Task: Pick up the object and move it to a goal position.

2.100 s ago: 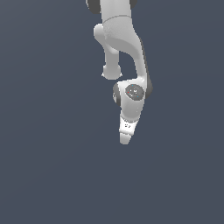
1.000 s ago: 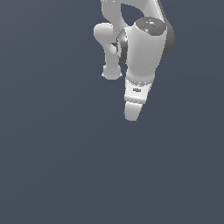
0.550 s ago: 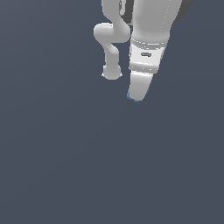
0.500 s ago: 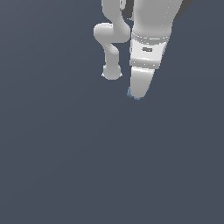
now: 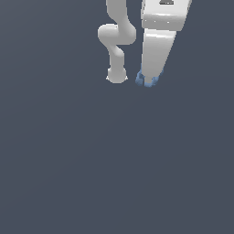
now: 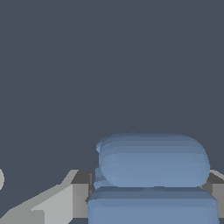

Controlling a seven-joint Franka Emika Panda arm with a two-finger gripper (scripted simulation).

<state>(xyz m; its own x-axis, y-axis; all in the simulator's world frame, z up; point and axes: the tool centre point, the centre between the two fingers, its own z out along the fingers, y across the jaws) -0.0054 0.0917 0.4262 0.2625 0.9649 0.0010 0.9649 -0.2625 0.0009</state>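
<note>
From my seat, the big change is height and hold. Two seconds ago the arm hung mid-frame with nothing blue showing at its tip; now the gripper point(image 5: 147, 81) sits in the upper right of the exterior view, much larger in frame, with the object point(image 5: 147, 81) peeking out as a light-blue fringe around the fingertips. I read that as the pick being done and the carry toward the goal under way, though I see no goal marker in either picture.

The exterior view gives me only that thin blue edge; the white hand hides most of the blob and I cannot read the finger spacing there. The wrist view fills the gap: the object point(image 6: 151, 175) bulks large in the lower right of that frame, lumpy and banded, seated between grey fingers point(image 6: 61, 201) that look closed against it, partly apart by its width. Nothing but bare dark background lies beyond.
</note>
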